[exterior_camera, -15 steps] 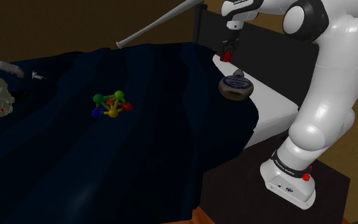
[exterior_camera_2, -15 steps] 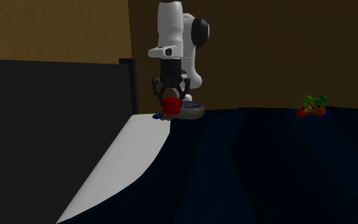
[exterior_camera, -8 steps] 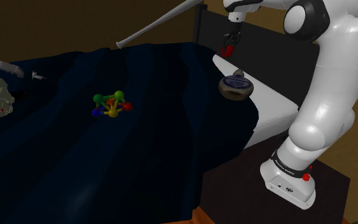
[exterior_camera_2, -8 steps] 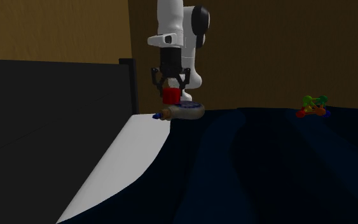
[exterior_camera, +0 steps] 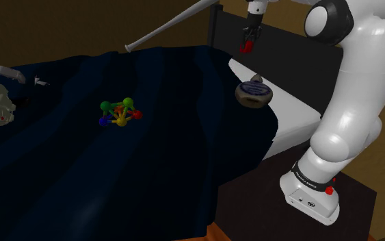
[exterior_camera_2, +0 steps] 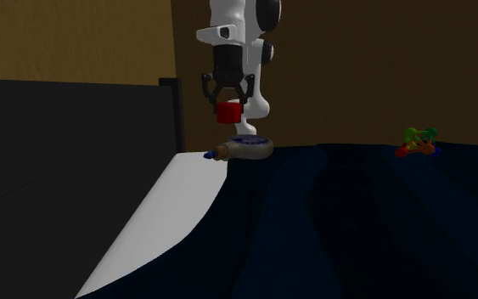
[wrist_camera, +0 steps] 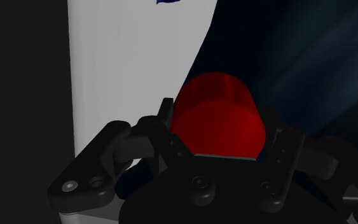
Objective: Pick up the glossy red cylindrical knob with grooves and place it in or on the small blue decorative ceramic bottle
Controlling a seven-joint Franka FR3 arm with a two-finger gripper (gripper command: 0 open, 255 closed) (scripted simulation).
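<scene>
Between the two black fingers of my gripper (exterior_camera_2: 228, 107), closed on its sides, sits the knob (wrist_camera: 219, 118): a glossy red cylinder with a rounded end, grooves not discernible. I judge it is held high, clear of the dark blanket (exterior_camera: 150, 150), for carrying over the bottle (exterior_camera_2: 247, 149), which lies on its side below at that blanket's edge. That bottle reads grey-brown with a blue patterned face.

You see a dark blue bedspread (exterior_camera: 150, 157) covering a white mattress (exterior_camera_2: 177, 212). A colourful ball-and-stick toy (exterior_camera: 120, 113) sits mid-bed, and a pale bat (exterior_camera: 170, 24) lies near the far edge.
</scene>
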